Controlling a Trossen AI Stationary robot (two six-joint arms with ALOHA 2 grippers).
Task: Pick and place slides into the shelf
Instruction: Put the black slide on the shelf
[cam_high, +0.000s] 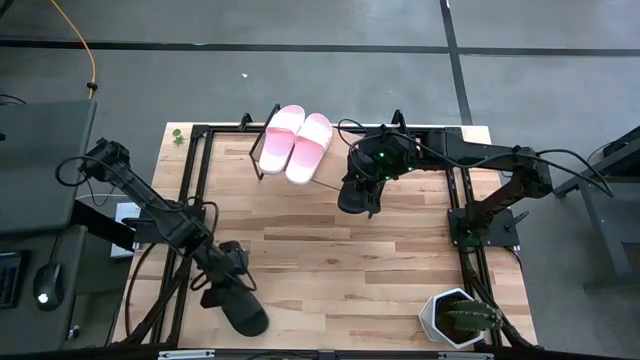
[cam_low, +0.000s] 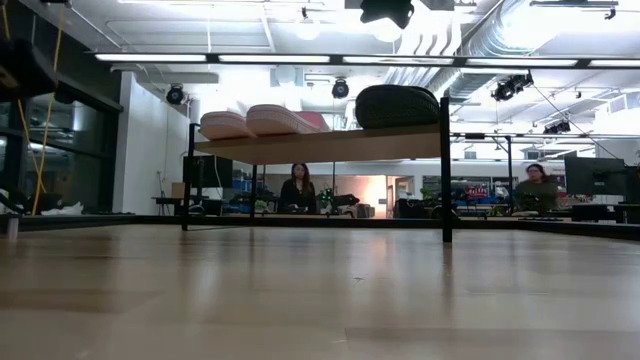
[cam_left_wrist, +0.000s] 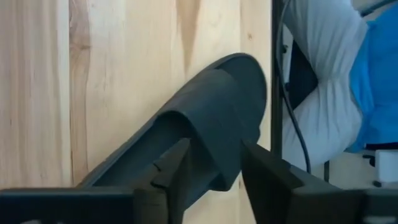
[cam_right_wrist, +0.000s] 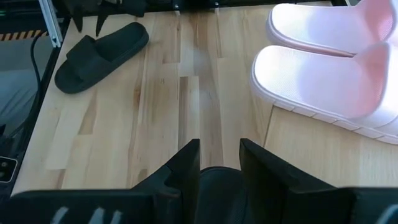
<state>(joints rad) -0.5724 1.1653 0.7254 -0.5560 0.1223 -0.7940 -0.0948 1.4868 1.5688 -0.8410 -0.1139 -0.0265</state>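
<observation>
**A:** What's the surface like?

**B:** A pale wood-plank table (cam_high: 330, 260) in a black metal frame. The shelf (cam_low: 340, 145) stands along its far edge, a light board on thin black legs.

**A:** And the slides?

**B:** Two pink slides (cam_high: 295, 145) lie side by side on the shelf. A black slide (cam_low: 397, 105) rests on the same board, just beside them. The right gripper (cam_right_wrist: 219, 149) is over that end of the shelf, its fingers at a middling gap, hovering above this black slide.

**A:** The other arm?

**B:** Well apart from the shelf, at the table's opposite edge. The left gripper (cam_left_wrist: 214, 146) is at the strap of the second black slide (cam_high: 248, 315), which lies flat on the wood. Whether it actually grips, I cannot tell.

**A:** Anything else on the table?

**B:** A potted plant (cam_high: 458, 318), also at the edge opposite the shelf, on the right arm's side.

**A:** The room?

**B:** Grey floor with dark lines and a yellow cable (cam_high: 80, 45) beyond the shelf. Above the shelf's board you see strip lights and exposed ducts, and lower down, desks and two seated people (cam_low: 298, 190) far behind.
</observation>
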